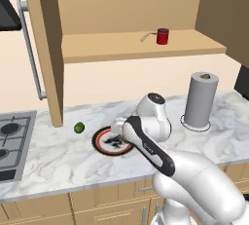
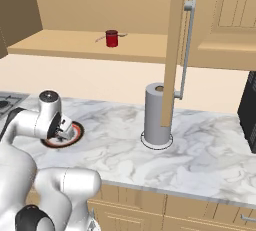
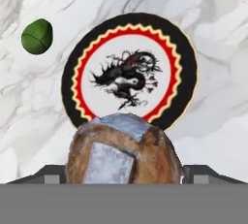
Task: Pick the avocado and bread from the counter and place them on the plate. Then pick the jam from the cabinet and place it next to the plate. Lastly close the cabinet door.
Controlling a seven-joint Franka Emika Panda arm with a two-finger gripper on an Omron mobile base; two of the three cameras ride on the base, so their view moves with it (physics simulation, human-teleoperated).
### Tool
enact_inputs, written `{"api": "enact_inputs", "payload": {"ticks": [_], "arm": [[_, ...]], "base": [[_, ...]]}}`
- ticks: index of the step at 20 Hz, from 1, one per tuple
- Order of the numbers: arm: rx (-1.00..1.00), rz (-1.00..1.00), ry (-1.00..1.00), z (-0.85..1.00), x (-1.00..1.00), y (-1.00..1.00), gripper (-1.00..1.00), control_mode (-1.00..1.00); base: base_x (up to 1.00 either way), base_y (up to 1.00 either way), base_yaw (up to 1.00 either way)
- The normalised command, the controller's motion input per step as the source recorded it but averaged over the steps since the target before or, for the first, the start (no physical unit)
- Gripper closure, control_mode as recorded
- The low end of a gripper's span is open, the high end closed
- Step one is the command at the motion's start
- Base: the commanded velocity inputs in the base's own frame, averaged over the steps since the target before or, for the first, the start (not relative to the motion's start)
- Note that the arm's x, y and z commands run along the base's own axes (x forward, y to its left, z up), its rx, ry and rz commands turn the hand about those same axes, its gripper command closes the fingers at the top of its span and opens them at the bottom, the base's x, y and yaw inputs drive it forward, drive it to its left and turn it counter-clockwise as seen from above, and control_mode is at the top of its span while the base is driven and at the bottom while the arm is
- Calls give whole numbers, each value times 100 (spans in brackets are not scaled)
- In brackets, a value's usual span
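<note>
Bread [image 3: 124, 150] sits closest to my hand camera, one brown lumpy roll with pale patches, pinched between the tips of the gripper [image 1: 118, 130], whose jaws stand wide around it. Beyond the roll I see one plate [image 3: 186, 68] lying flat on the marble table [image 3: 218, 19], its black dragon motif ringed by red and orange, with a black rim. No writing, brand or label is readable on anything. One avocado [image 3: 37, 36], a small green ball, rests on the table at about ten o'clock from the plate in the hand view, apart from it and not touching.

From the left base view, the avocado [image 1: 79, 127] lies at nine o'clock of the plate [image 1: 99, 143], near the foot of the open cabinet door [image 1: 46, 48]. One jam [image 1: 162, 36], a dark red jar, stands upright on the shelf of the cabinet [image 1: 141, 46]. One grey paper-towel roll [image 1: 200, 100] stands upright on the table at three o'clock of the plate, well apart. One stove [image 1: 12, 141] sits at the far left.
</note>
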Motion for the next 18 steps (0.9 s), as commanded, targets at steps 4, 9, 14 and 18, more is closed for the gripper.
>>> {"api": "enact_inputs", "payload": {"ticks": [4,9,14,18], "arm": [[0,0,4,-40,39,0,100,-100],[0,0,4,-35,45,0,100,-100],[0,0,7,-30,58,0,100,-100],[0,0,11,-19,55,2,100,-100]], "base": [[0,0,0],[0,0,0],[0,0,0],[0,0,0]]}}
